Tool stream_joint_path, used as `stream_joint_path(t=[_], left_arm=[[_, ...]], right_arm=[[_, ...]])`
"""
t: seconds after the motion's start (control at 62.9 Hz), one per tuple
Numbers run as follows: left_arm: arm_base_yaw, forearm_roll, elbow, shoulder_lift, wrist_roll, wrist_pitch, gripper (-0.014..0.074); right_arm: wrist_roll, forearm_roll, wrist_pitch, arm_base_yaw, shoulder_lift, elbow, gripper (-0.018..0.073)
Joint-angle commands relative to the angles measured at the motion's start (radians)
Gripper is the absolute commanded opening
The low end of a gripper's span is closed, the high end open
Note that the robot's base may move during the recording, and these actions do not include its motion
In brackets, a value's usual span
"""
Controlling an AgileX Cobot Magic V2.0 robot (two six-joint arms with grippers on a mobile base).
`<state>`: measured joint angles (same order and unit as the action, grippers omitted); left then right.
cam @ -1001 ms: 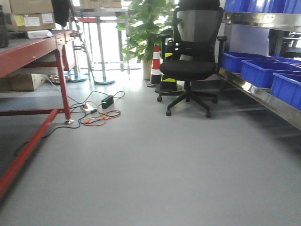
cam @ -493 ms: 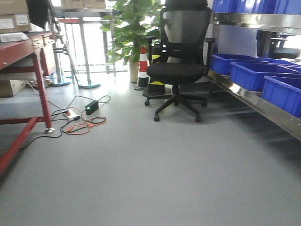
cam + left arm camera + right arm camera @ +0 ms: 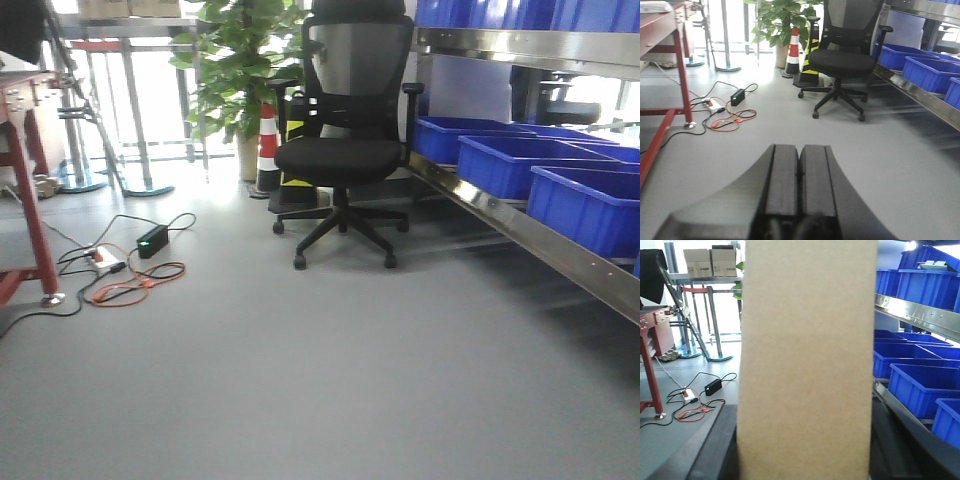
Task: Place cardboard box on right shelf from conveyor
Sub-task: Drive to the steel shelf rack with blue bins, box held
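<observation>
We turned toward the shelf. Our right gripper holds the box; our left gripper is pinched closed. Blue bins might knock it loose.

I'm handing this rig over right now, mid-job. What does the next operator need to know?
Left gripper: shut, empty.
Right gripper: shut on the box, which blocks most of its wrist view.
Shelf: ahead on the right, its lower level lined with blue bins. The conveyor is not in view.
Done: box picked up and carried off the conveyor.
Left: close in on the shelf, find a spot free of bins, set the box down, release. The chair stands near the shelf's far end.
</observation>
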<state>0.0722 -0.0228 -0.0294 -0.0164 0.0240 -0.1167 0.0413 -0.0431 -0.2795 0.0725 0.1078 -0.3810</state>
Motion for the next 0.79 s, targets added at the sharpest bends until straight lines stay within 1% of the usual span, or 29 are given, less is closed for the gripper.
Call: stream_joint_path(t=[0.0,0.779], left_arm=[[0.000,0.001,-0.010,-0.008,0.005,0.086,-0.0116],[0.000,0.001,-0.010,-0.008,0.005,0.086,-0.0116]], right_arm=[[-0.007,0.007,0.112,-0.004,0.011,-0.029,0.0055],[-0.007,0.007,0.112,-0.004,0.011,-0.029,0.0055]])
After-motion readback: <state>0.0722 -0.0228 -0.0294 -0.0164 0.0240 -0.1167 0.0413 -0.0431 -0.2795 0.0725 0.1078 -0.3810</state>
